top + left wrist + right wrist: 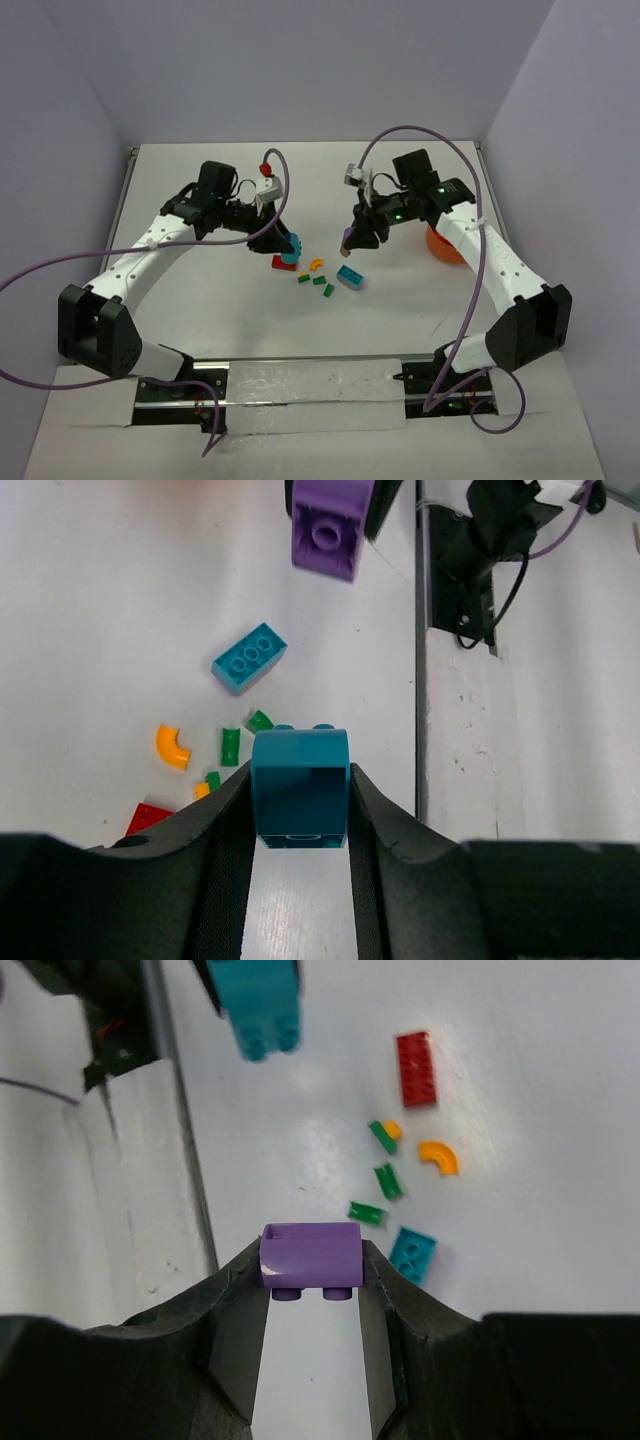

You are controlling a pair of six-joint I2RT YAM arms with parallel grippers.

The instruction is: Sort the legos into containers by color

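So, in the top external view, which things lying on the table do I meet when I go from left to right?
red brick → curved orange brick → loose teal brick → orange bowl. The small green pieces overlap the curved one, so they are left out.

Loose legos (320, 281) lie clustered on the table (300, 335), with the bowl (443, 250) to their right.

Loose bricks (320, 278) clutter the table (300, 340) centre. From them, the left gripper (284, 244) blocks 10 o'clock, the right gripper (350, 240) 1 o'clock, with a gap at 12. Bare table lies open at 6 o'clock. The right arm (492, 258) partly screens the orange bowl (441, 250) at 3 o'clock.
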